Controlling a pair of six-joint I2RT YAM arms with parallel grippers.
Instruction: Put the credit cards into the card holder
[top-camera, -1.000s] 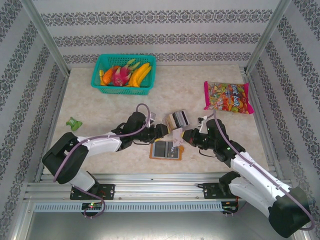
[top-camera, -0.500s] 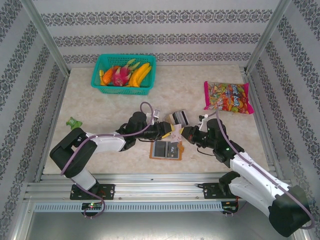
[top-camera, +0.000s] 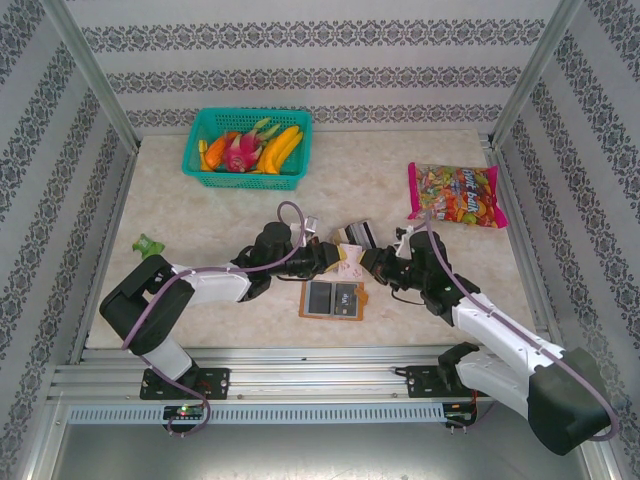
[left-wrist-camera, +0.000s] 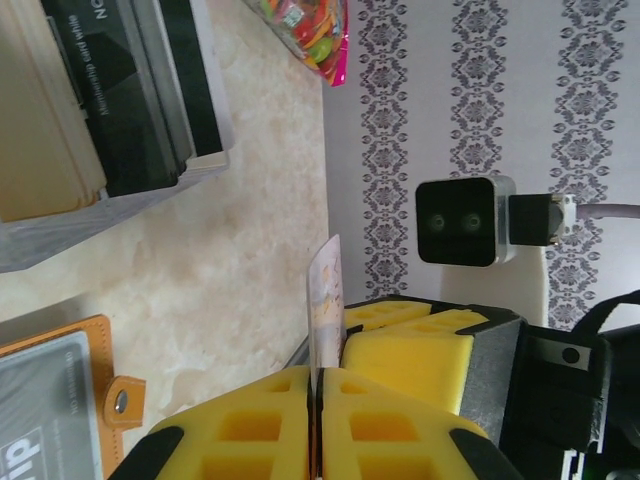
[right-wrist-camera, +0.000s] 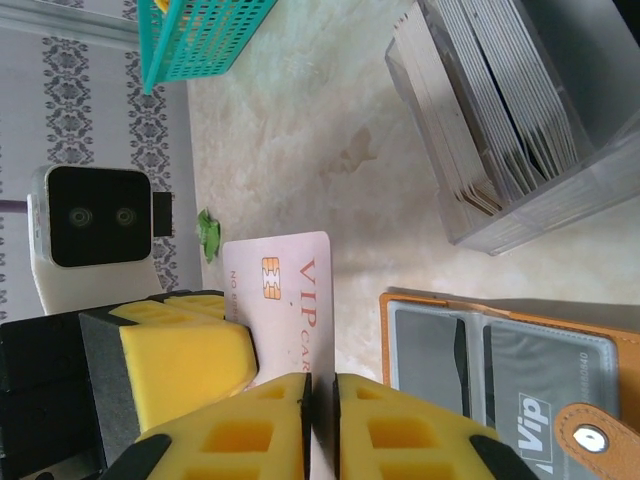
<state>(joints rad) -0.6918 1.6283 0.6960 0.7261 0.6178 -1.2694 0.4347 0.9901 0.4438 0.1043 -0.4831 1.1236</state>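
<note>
A pale credit card (right-wrist-camera: 285, 290) with a chip and red "VIP" lettering hangs above the table middle, between both grippers. My left gripper (left-wrist-camera: 318, 372) is shut on one edge of the card (left-wrist-camera: 326, 300). My right gripper (right-wrist-camera: 320, 385) has the opposite edge between its pads, which stand a narrow gap apart. In the top view the two grippers, left (top-camera: 338, 258) and right (top-camera: 366, 263), meet tip to tip. The orange-brown card holder (top-camera: 333, 299) lies open and flat just below them, a card showing in one of its slots (right-wrist-camera: 520, 420). More credit cards (right-wrist-camera: 500, 110) stand in a clear box (top-camera: 356, 235).
A teal basket (top-camera: 248, 145) of fruit stands at the back left. At the back right lies a bag of sweets (top-camera: 455, 195). A small green object (top-camera: 150, 245) rests at the left. Walls and metal posts close the table in on three sides.
My left gripper reached right to the card and shut on its edge. My right gripper's pads have come slightly apart, and the card with both grippers has shifted a little away from the wallet.
</note>
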